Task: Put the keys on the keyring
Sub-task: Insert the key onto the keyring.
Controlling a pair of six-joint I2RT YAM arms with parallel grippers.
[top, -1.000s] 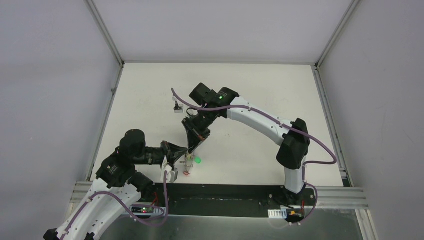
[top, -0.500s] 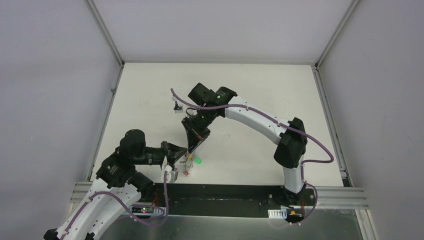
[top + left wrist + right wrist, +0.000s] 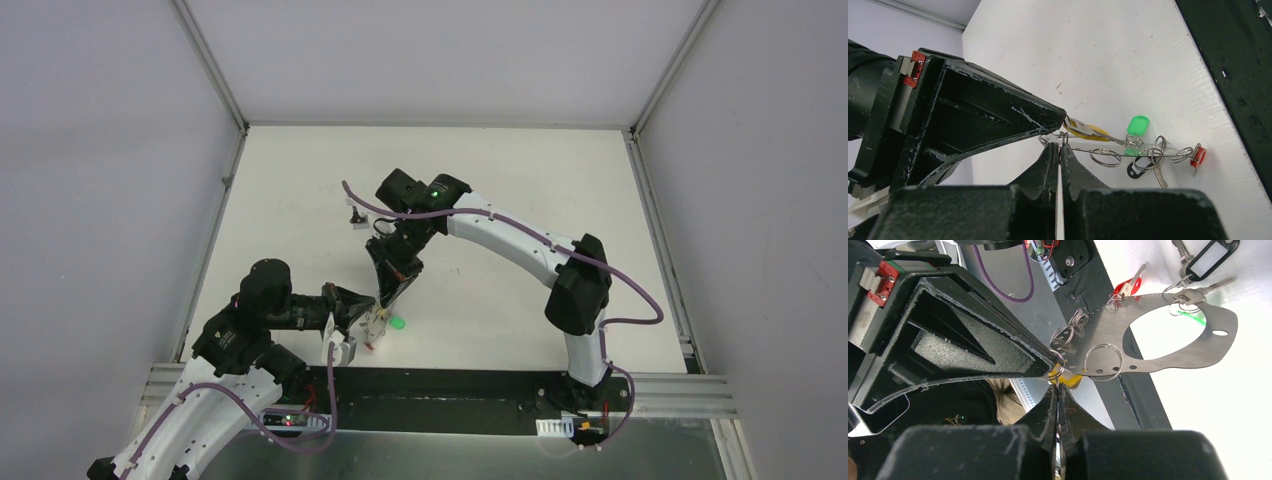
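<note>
Left pincer (image 3: pixel 1060 150) is clamped on the edge of the keyring (image 3: pixel 1113 332), held above the table (image 3: pixel 520 180); right pincer (image 3: pixel 1058 389) pinches the yellow-tagged key (image 3: pixel 1087 131) just beside it

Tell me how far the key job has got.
Done: the red-tagged key appears hooked on the keyring. In hand: left gripper pinches the keyring's end, right gripper pinches the yellow-tagged key beside it. Remaining: seating that key.
</note>
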